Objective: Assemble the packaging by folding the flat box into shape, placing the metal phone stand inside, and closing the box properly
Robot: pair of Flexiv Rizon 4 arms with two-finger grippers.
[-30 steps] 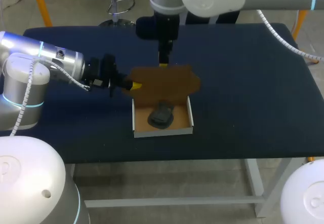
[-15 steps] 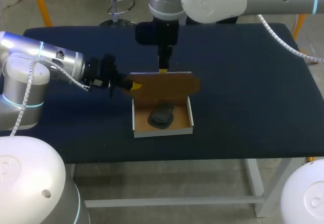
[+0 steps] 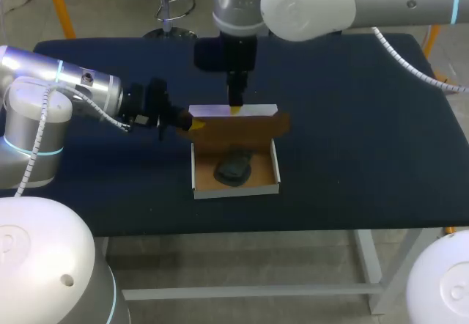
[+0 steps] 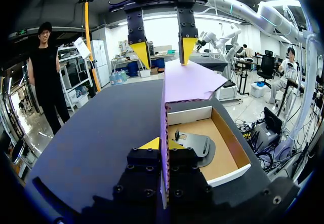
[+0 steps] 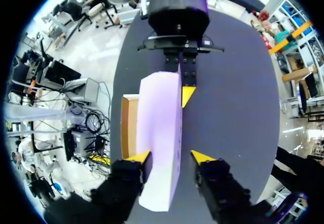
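The cardboard box (image 3: 272, 186) lies open at the table's middle with the dark metal phone stand (image 3: 233, 168) inside. Its lid (image 3: 233, 111) stands raised and the flap on its free edge tips forward over the tray, white outer face up. My left gripper (image 3: 192, 124) is shut on the lid's left edge; in its own view the yellow tips (image 4: 161, 144) pinch the cardboard, with the stand (image 4: 195, 142) beside them. My right gripper (image 3: 236, 107) straddles the lid's free edge, open; in its view (image 5: 171, 157) one finger rests against the lid (image 5: 159, 127) and the other stands off it.
Dark blue table (image 3: 366, 133) with bare cloth on both sides of the box and in front of it. My right arm comes in from the far edge over the box.
The flap on the lid's free edge has tipped forward over the tray, so its white outer face now shows. My right gripper's fingers have spread apart. The left gripper has kept still on the lid's edge.
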